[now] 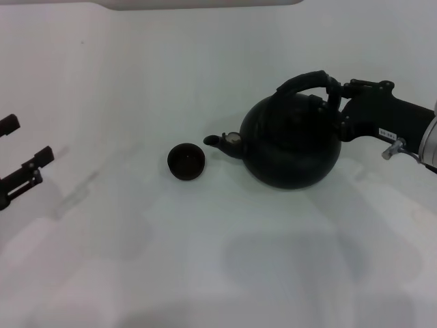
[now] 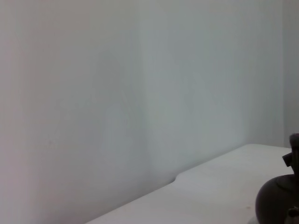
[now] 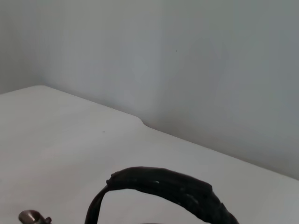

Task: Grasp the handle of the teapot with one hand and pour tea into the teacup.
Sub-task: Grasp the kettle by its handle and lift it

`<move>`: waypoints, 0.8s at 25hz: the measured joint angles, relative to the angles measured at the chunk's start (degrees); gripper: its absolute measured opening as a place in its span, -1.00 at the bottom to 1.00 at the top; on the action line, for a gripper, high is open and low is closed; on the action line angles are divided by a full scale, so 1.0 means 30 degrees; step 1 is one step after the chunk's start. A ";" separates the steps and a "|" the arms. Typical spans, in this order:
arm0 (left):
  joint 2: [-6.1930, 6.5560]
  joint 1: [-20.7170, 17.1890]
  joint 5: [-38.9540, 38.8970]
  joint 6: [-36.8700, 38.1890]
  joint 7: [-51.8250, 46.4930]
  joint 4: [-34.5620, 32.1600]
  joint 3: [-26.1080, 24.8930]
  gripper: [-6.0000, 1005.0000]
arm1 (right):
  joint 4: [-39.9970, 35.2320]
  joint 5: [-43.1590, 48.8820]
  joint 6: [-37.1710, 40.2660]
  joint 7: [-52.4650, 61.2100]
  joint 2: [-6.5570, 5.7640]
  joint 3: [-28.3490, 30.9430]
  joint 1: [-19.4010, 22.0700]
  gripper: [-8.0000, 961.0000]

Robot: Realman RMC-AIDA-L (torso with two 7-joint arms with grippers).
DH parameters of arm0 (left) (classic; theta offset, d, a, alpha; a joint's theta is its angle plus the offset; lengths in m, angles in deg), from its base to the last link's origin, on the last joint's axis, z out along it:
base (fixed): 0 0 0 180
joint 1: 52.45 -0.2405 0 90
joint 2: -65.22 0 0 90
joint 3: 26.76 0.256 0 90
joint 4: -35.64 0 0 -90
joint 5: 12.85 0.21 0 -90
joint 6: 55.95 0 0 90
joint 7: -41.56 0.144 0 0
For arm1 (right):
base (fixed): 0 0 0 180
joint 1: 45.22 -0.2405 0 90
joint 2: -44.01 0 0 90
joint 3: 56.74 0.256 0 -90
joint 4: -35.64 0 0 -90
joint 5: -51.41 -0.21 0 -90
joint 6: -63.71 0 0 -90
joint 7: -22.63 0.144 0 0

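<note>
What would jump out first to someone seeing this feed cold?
The big dark teapot right of centre on the white table, with the right gripper at the right end of its arched handle. Next, the tiny teacup just off the silver-capped spout, apart from it. The left gripper sits idle at the far left edge.
</note>
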 joint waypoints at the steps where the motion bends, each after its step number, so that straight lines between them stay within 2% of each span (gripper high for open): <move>1: 0.0000 0.0002 0.0000 -0.0006 -0.0001 0.0004 -0.0080 0.45 | 0.0000 0.0003 0.0007 -0.0002 -0.0009 0.0032 -0.0009 0.08; 4: 0.0002 0.0049 0.0002 -0.0028 -0.0001 0.0051 -0.0171 0.45 | -0.0032 0.0011 0.0023 -0.0005 -0.0026 0.0059 0.0006 -0.22; 20: 0.0001 0.0514 0.0065 -0.0183 -0.0001 0.0506 -0.0418 0.45 | 0.0103 0.0772 0.0206 -0.0225 -0.0043 0.0004 0.0004 -0.56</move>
